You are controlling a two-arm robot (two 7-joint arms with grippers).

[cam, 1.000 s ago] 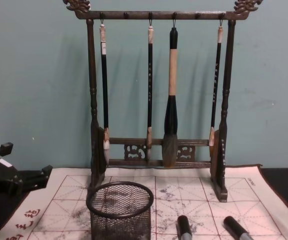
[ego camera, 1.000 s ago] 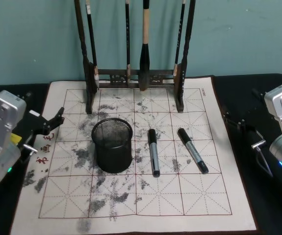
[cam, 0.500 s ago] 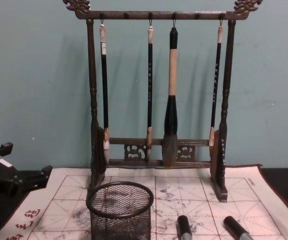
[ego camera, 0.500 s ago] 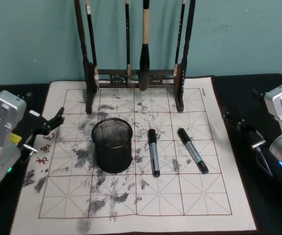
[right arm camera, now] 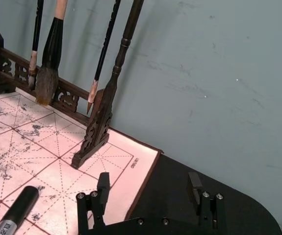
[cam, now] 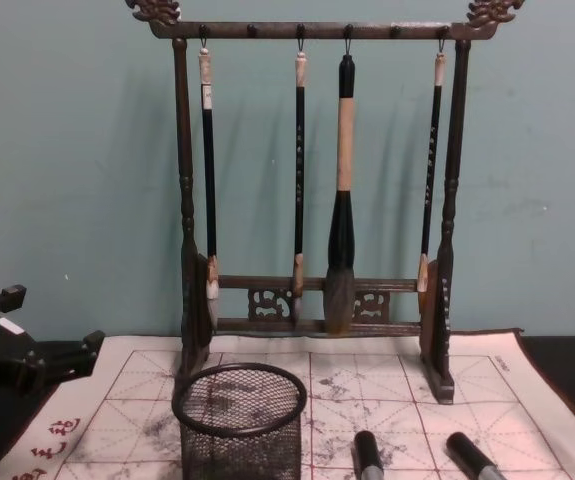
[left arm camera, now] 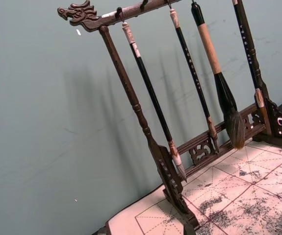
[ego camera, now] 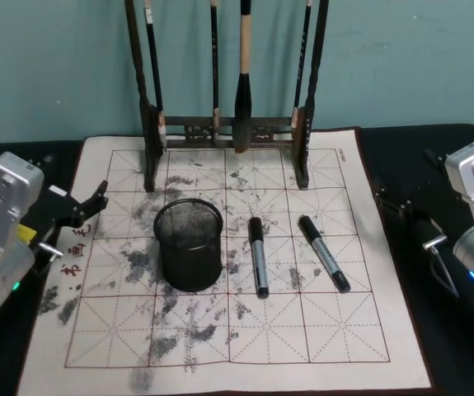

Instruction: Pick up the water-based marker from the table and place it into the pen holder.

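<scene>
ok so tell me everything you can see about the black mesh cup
The round black wire-mesh pen holder stands upright on the whitish red-gridded cloth, left of centre, in front of the dark wooden brush rack. It has a solid rim, a see-through mesh wall and, from above, looks empty. Two black-and-grey markers lie flat to its right, the nearer marker close but apart. Nothing touches it but the cloth.
</scene>
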